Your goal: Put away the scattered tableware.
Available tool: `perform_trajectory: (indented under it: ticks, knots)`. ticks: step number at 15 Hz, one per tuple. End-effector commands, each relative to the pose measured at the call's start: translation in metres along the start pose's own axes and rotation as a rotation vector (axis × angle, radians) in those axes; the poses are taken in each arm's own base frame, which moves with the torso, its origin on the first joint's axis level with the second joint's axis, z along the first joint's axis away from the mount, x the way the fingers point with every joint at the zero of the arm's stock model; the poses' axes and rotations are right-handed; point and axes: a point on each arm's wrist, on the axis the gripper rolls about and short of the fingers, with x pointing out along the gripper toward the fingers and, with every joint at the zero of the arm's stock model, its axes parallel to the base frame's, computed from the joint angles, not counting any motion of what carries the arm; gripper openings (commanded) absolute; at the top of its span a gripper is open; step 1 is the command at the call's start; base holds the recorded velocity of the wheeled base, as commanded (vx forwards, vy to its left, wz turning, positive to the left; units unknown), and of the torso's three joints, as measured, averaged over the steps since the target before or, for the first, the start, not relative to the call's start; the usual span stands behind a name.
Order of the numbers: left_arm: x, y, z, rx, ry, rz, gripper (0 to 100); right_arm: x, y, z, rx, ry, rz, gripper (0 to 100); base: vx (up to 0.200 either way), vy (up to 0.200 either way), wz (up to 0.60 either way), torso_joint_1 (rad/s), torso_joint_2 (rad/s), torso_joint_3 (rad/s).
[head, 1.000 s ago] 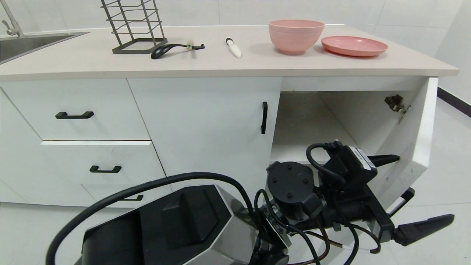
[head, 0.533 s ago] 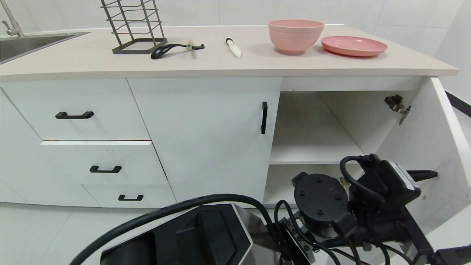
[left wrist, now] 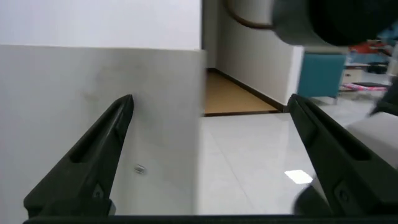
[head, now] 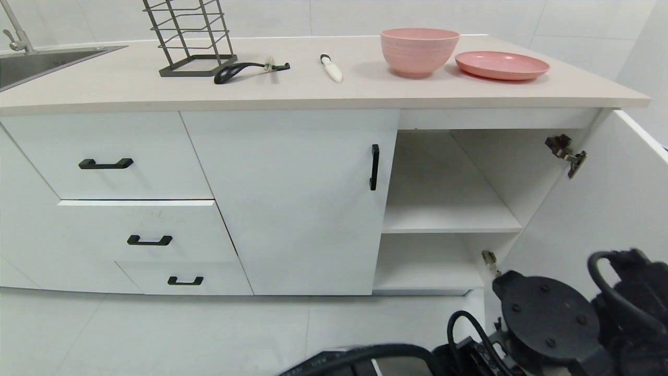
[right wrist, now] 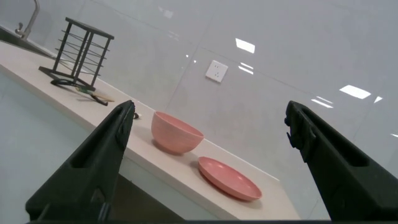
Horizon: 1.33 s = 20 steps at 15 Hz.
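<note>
Head view: the pink bowl point(head: 420, 49) stands upright on the counter point(head: 130, 83) at 1 o'clock, mouth up. The pink plate point(head: 502, 65) lies flat just beside it, at the bowl's 3 o'clock, apart from it. The black spoon point(head: 245, 69) lies at 11 o'clock with its long axis across the counter, bowl end toward 9 and handle toward 3, close to the foot of the wire rack point(head: 190, 36). The white-handled utensil point(head: 332, 68) lies between spoon and bowl, its axis running 11 to 5, dark tip at the far end; its kind is hard to tell. Below the plate, the cabinet door point(head: 610, 209) stands open on a shelf point(head: 443, 219). The rack's top and the sink point(head: 47, 60) are cut off.

Left wrist view: the left gripper point(left wrist: 211, 102) is spread wide, holding nothing, facing a white panel point(left wrist: 99, 81) and glossy floor point(left wrist: 249, 149). A dark shape overhead is blurred.

Right wrist view: the right gripper point(right wrist: 210, 109) is likewise spread wide and empty, with the bowl point(right wrist: 177, 132) and plate point(right wrist: 229, 178) seen between its fingers. The rack point(right wrist: 78, 53) stands farther along; the small things at its foot are hard to make out.
</note>
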Motion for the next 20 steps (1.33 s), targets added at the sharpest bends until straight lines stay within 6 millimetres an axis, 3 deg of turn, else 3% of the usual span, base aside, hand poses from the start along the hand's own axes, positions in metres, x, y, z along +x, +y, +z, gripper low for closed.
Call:
perform_trajectory:
  ticks: [1,4,6,7,8,12,14,16,20]
  knots:
    - [0.002,-0.007,-0.019,-0.015,0.014,-0.013,100,-0.001,-0.001,0.008,-0.022,-0.02,-0.006,100,0.0,0.0,0.0,0.0,0.0,0.0]
    - [-0.003,-0.009,-0.017,-0.009,0.003,-0.014,100,-0.003,0.0,0.012,-0.034,-0.033,-0.008,100,0.0,0.0,0.0,0.0,0.0,0.0]
    - [-0.027,-0.002,0.01,-0.014,0.014,0.024,100,-0.003,0.0,0.013,-0.037,-0.035,-0.007,100,0.0,0.0,0.0,0.0,0.0,0.0]
    - [-0.047,0.007,0.025,-0.01,0.028,0.062,100,-0.003,0.0,0.013,-0.037,-0.035,-0.007,100,0.0,0.0,0.0,0.0,0.0,0.0]
    - [-0.08,0.015,0.049,-0.001,0.051,0.118,100,-0.004,0.0,0.013,-0.035,-0.034,-0.004,100,0.0,0.0,0.0,0.0,0.0,0.0]
    - [-0.189,0.018,0.131,0.07,0.089,0.323,100,-0.006,0.003,0.008,-0.022,-0.018,0.004,100,0.0,0.0,0.0,0.0,0.0,0.0]
    - [-0.222,0.013,0.155,0.107,0.085,0.392,100,-0.007,0.005,0.005,-0.014,-0.005,0.008,100,0.0,0.0,0.0,0.0,0.0,0.0]
    - [-0.269,-0.01,0.181,0.148,0.122,0.488,100,-0.012,0.011,-0.006,0.015,0.033,0.024,100,0.0,0.0,0.0,0.0,0.0,0.0]
    - [-0.334,-0.062,0.231,0.314,0.124,0.657,100,-0.027,0.03,-0.022,0.085,0.094,0.075,100,0.0,0.0,0.0,0.0,0.0,0.0]
